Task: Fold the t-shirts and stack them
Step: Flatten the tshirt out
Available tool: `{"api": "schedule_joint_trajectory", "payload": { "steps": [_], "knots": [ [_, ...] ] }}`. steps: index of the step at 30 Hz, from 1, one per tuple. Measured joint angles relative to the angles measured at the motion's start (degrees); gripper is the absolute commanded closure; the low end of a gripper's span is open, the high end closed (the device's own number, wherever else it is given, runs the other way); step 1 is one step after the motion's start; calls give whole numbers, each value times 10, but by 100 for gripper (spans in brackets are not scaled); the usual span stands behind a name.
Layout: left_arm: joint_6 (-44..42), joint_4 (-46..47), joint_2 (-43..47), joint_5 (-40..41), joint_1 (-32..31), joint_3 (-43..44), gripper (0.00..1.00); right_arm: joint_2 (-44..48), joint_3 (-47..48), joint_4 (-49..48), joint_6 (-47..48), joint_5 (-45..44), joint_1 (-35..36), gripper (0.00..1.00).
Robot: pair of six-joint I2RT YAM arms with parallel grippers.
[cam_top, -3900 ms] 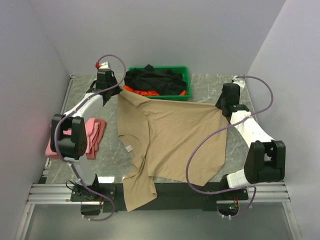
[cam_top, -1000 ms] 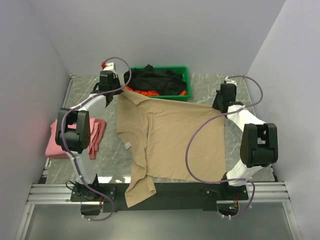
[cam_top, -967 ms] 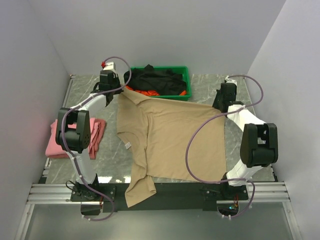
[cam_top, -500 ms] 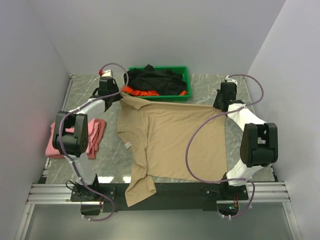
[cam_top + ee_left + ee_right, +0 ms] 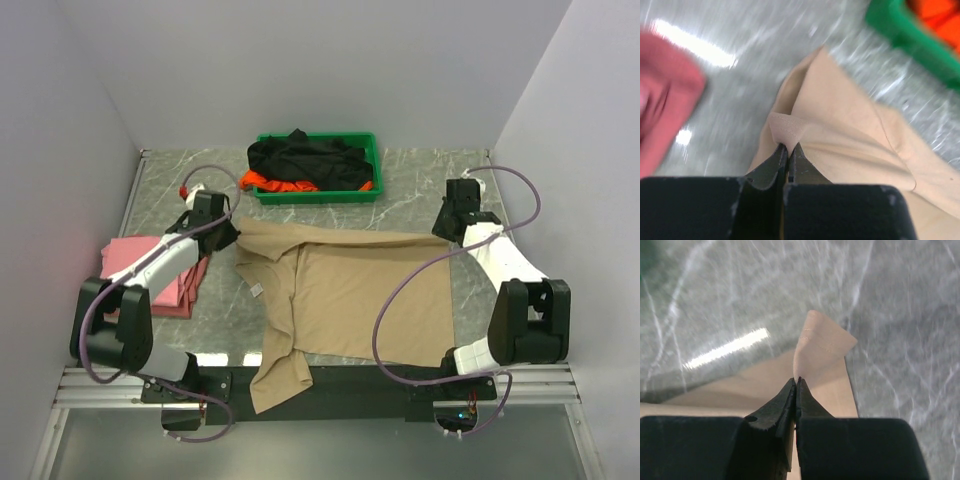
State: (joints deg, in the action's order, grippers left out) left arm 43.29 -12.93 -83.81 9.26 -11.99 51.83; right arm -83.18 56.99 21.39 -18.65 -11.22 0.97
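My left hand (image 5: 786,146) pinches far-left corner of beige t-shirt (image 5: 350,295); my right hand (image 5: 796,381) pinches far-right corner. Shirt lies on worktop (image 5: 420,185), far edge doubled over. Risk: thin pinch slips, corner drops; uneven pull skews fold.

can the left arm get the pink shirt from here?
Probably, but not right away. The left claw is shut on a corner of the beige shirt and would have to let go first. The pink shirt lies just beside that arm, nothing piled on it.
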Motion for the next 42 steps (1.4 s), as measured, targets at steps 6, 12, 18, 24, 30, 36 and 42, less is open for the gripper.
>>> {"api": "schedule_joint_trajectory", "payload": {
  "steps": [6, 12, 18, 24, 30, 36, 42],
  "knots": [
    [71, -71, 73, 17, -30, -69, 99, 33, -31, 53, -25, -8, 0, 94],
    [117, -132, 118, 27, -41, -108, 99, 38, -61, 72, -43, -16, 0, 100],
    [125, -151, 160, 38, -43, -108, 100, 102, -75, 72, -47, -16, 0, 100],
    [125, -183, 218, 52, -44, -62, 99, 234, -63, 70, -44, -11, 0, 100],
    [122, -203, 302, 91, -45, 81, 99, 348, 21, 92, -40, -9, 0, 100],
    [93, -192, 393, 120, -47, 253, 100, 409, 202, 107, -33, 16, 0, 100],
    [40, -191, 409, 146, -49, 432, 99, 440, 362, 110, -16, 63, 0, 100]
  ]
}}
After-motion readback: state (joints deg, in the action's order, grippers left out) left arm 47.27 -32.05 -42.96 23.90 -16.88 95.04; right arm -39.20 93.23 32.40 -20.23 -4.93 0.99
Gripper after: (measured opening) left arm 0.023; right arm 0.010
